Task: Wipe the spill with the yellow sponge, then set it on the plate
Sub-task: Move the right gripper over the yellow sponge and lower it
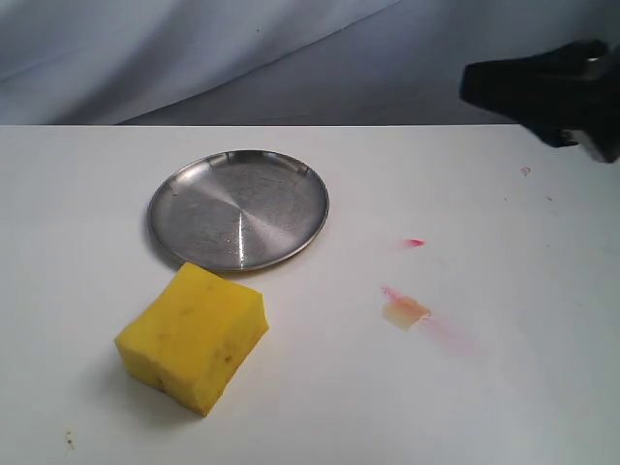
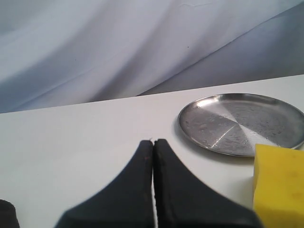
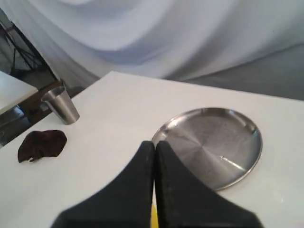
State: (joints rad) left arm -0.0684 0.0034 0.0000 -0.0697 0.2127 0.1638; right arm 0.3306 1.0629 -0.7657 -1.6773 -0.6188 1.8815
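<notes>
The yellow sponge [image 1: 194, 336] lies on the white table, just in front of the round silver plate [image 1: 238, 208]. The spill [image 1: 405, 312], a pale tan blotch with a pink streak, lies to the right of the sponge. My right gripper [image 1: 542, 92] hovers at the upper right, well above and behind the spill, and its wrist view shows it [image 3: 154, 142] shut and empty, with the plate [image 3: 211, 145] beyond. My left gripper [image 2: 153, 141] is shut with nothing in it, the plate [image 2: 242, 122] and a sponge [image 2: 280, 183] corner close by. It is out of the exterior view.
A small bright red speck [image 1: 415, 242] lies behind the spill. A metal cup [image 3: 61, 105] and a dark crumpled cloth [image 3: 42, 145] lie toward the table's far side in the right wrist view. Grey fabric hangs behind the table.
</notes>
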